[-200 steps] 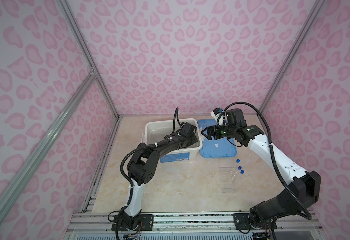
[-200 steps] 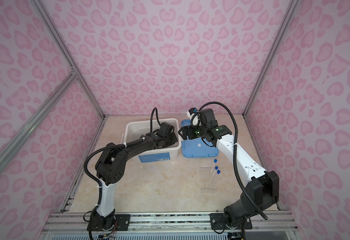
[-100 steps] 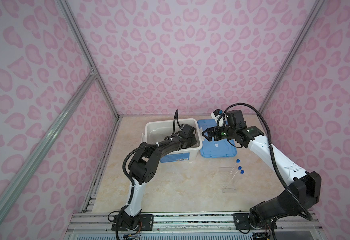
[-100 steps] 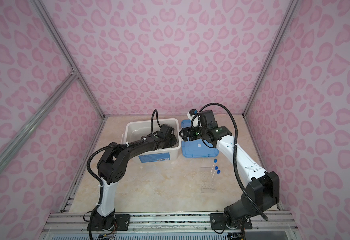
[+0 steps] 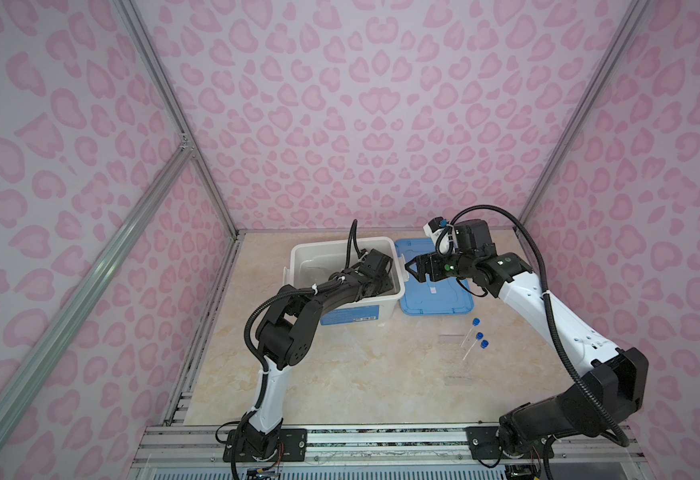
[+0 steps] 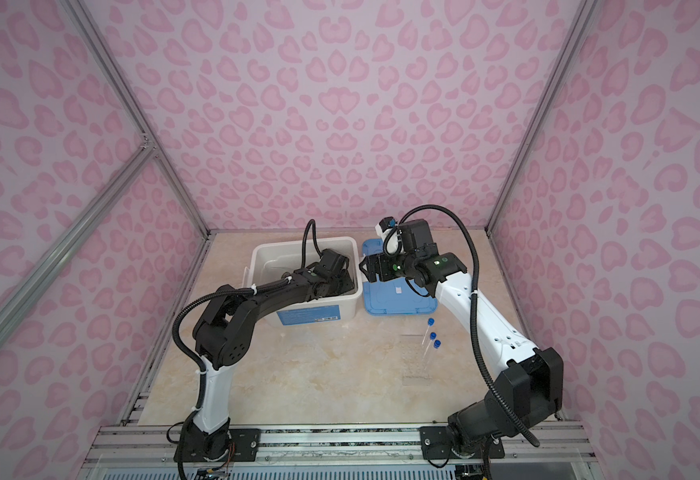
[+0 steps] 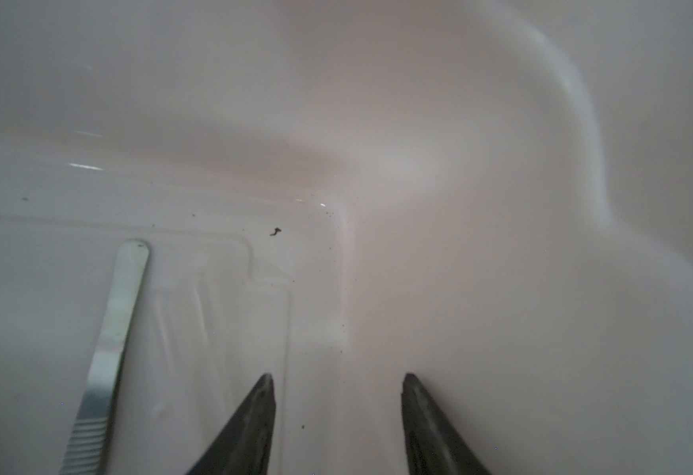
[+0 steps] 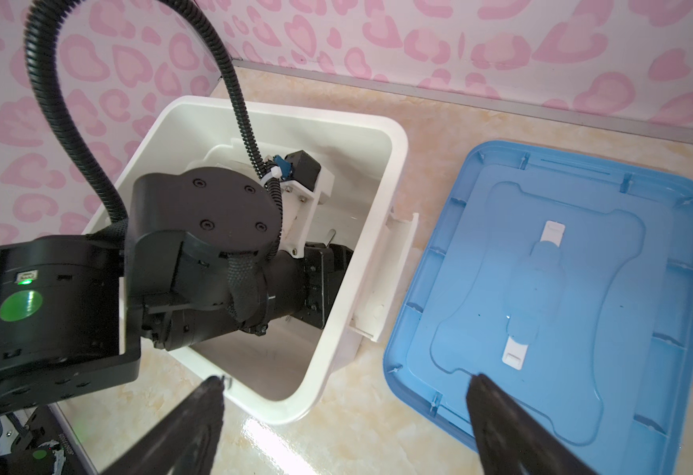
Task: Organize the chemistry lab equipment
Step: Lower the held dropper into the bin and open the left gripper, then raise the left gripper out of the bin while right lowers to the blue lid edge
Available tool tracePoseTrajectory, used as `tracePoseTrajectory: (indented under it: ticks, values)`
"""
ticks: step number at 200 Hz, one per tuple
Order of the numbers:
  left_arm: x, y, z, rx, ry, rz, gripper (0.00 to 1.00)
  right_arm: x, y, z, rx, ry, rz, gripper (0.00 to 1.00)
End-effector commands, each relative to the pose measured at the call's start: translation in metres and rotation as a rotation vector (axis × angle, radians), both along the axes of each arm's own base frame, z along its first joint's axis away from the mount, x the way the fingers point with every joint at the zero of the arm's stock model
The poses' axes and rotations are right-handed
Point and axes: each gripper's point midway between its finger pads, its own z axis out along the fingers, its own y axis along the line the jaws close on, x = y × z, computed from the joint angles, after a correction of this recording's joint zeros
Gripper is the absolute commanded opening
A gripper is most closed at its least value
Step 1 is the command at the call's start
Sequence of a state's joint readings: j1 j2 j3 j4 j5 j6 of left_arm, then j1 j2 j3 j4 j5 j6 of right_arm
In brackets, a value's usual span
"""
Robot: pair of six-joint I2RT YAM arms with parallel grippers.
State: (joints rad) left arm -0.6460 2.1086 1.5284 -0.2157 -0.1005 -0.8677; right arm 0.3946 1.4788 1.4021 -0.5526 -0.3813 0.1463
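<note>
Thin metal tweezers [image 7: 110, 349] lie flat on the floor of the white box [image 7: 501, 288]. Their long axis runs nearly along the reach of my left gripper [image 7: 338, 411]. The rounded joined end points away from my wrist toward the box's wall, the ribbed grip section lies nearer the camera, and the tips are out of view. They rest just beside one of my left fingers [image 7: 254, 423] without touching it. My left jaws stand moderately apart with only bare floor between them, and they hold nothing. In both top views my left arm reaches over the near rim and down into the box [image 5: 331, 246], which sits at the far middle of the table [image 5: 361, 374]. The blue lid [image 5: 435, 299] lies flat just beside the box on its right. My right gripper [image 8: 349, 411] hangs above the gap between the box and the lid, spread wide and empty, aimed toward the box. Nearer on the right, well apart from the box, three blue-capped tubes [image 5: 479, 335] lie side by side at the clear rack [image 5: 454, 361]. Their caps point to the far right and their bodies slant to the near left. I cannot tell whether they are seated in the rack.
</note>
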Motion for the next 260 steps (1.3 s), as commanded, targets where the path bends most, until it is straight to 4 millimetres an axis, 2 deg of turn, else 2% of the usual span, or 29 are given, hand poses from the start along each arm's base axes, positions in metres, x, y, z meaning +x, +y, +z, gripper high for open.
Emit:
tracePoseTrajectory:
  ticks: [1, 16, 32, 81, 101, 113, 141, 148, 153, 183, 203, 228, 260]
  values:
    - [0.002, 0.005, 0.037, -0.013, -0.068, 0.007, 0.67, -0.002, -0.003, 0.0, -0.014, 0.002, -0.006, 0.93]
    - [0.002, 0.008, 0.047, -0.013, -0.086, 0.011, 0.8, -0.002, -0.003, 0.001, -0.015, 0.001, -0.008, 0.93]
    - [0.001, 0.011, 0.054, -0.008, -0.1, 0.018, 0.91, -0.003, -0.004, 0.002, -0.014, -0.002, -0.009, 0.93]
    - [-0.007, 0.02, 0.084, -0.034, -0.152, 0.027, 0.95, -0.004, -0.006, 0.007, -0.016, -0.013, -0.016, 0.93]
    - [-0.014, 0.029, 0.112, -0.05, -0.203, 0.035, 0.97, -0.004, -0.009, 0.012, -0.024, -0.024, -0.026, 0.93]
    - [-0.02, 0.037, 0.135, -0.065, -0.246, 0.04, 1.0, -0.005, -0.013, 0.013, -0.031, -0.028, -0.037, 0.94]
    - [-0.041, 0.053, 0.188, -0.089, -0.342, 0.024, 0.98, -0.001, -0.029, 0.015, -0.033, -0.024, -0.085, 0.98]
    - [-0.046, 0.057, 0.204, -0.105, -0.371, 0.021, 0.98, 0.0, -0.035, 0.015, -0.032, -0.024, -0.102, 0.98]
    - [-0.053, 0.062, 0.2, -0.093, -0.366, 0.012, 0.98, 0.001, -0.039, 0.014, -0.033, -0.023, -0.112, 0.98]
    - [-0.083, 0.075, 0.234, -0.134, -0.415, -0.045, 0.98, 0.012, -0.068, 0.001, -0.073, -0.008, -0.195, 0.98]
    - [-0.105, 0.079, 0.25, -0.185, -0.434, -0.095, 0.98, 0.021, -0.098, -0.013, -0.087, 0.03, -0.285, 0.98]
    - [-0.135, 0.077, 0.261, -0.249, -0.445, -0.201, 0.98, 0.033, -0.137, -0.036, -0.12, 0.078, -0.394, 0.95]
    - [-0.165, 0.079, 0.257, -0.311, -0.413, -0.266, 0.98, 0.041, -0.187, -0.085, -0.224, 0.197, -0.517, 0.89]
